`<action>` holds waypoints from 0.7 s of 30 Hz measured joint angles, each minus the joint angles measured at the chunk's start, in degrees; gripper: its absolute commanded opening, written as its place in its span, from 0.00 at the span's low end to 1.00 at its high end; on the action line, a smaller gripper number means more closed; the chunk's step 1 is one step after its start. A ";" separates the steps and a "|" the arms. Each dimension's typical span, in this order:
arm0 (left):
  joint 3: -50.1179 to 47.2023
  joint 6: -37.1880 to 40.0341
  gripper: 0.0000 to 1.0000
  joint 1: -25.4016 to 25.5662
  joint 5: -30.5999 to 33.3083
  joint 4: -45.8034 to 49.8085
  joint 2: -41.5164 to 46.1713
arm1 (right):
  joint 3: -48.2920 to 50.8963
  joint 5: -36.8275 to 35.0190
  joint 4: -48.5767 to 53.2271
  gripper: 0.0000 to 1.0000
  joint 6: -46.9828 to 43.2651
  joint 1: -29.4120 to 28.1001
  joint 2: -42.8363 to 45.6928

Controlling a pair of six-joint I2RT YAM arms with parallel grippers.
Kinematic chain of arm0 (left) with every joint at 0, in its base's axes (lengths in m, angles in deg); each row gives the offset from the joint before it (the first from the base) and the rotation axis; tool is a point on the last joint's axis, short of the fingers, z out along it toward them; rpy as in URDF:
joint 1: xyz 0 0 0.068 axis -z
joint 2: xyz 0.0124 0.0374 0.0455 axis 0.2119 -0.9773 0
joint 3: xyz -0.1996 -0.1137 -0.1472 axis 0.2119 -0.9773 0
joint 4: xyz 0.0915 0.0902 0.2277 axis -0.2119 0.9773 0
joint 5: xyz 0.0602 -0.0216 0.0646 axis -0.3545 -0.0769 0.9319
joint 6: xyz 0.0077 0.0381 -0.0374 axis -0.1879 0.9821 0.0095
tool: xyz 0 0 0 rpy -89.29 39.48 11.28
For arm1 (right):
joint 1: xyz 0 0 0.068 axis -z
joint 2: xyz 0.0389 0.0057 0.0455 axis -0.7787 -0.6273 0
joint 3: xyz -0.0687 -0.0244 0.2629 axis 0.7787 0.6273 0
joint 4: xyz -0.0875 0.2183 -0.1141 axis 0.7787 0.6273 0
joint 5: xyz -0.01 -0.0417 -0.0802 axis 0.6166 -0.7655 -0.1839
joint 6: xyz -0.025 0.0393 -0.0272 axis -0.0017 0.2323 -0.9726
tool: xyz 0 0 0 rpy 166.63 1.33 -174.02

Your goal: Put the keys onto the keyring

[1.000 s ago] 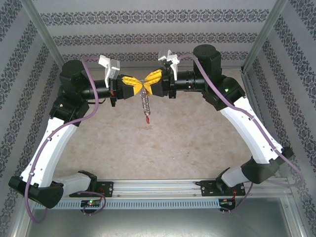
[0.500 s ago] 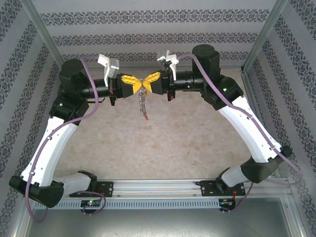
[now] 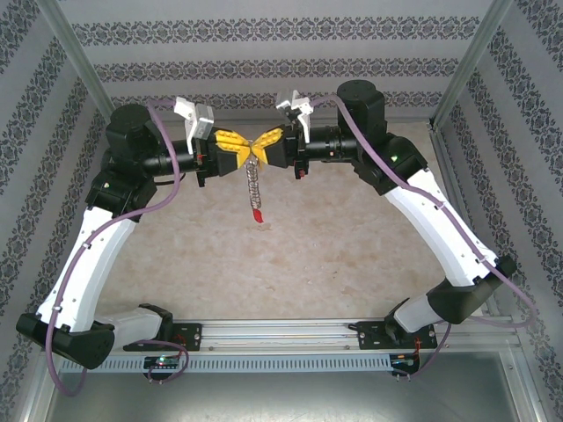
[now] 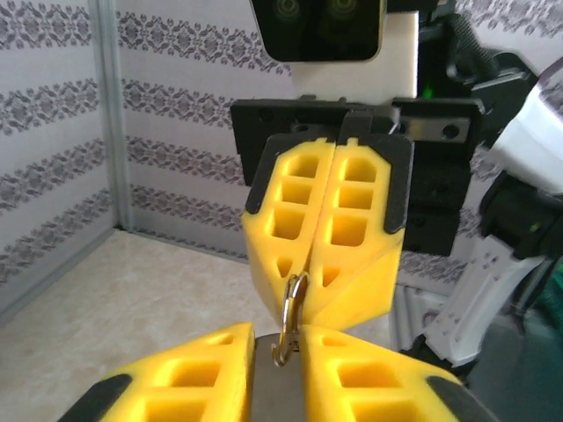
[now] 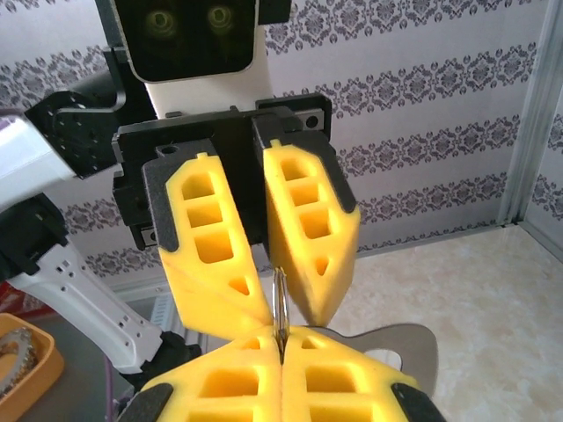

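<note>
Right gripper (image 3: pixel 263 149) is clamped on the keyring (image 4: pixel 291 315), left gripper (image 3: pixel 249 154) at its 9 o'clock with jaws slightly apart, chain (image 3: pixel 254 185) hanging toward 6.

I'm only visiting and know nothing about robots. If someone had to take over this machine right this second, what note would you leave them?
Left gripper: jaws slightly apart, with the keyring loop in the gap.
Right gripper: shut on the keyring, tip to tip with the left, well above the table.
Keyring: its chain and red tag hang free below the fingertips.
Done: keyring lifted and brought between both arms.
Left: I cannot tell whether the key is on the loop. Check that, and thread it if it is not.
</note>
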 measured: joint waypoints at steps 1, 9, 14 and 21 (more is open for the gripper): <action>0.04 0.83 0.32 0.00 0.96 1.29 -0.02 | -0.17 -0.48 1.01 0.00 -0.98 -0.11 -0.13; 2.80 8.31 0.32 0.07 7.96 11.61 -0.13 | -3.50 -4.63 10.78 0.00 -8.96 -0.74 -2.01; 6.36 13.00 0.31 1.99 10.64 17.77 -1.18 | -8.79 -7.34 18.84 0.00 -15.02 -0.74 -4.46; 9.07 17.81 0.31 4.07 13.81 23.91 -2.71 | -13.00 -10.25 27.04 0.00 -21.75 -1.42 -6.29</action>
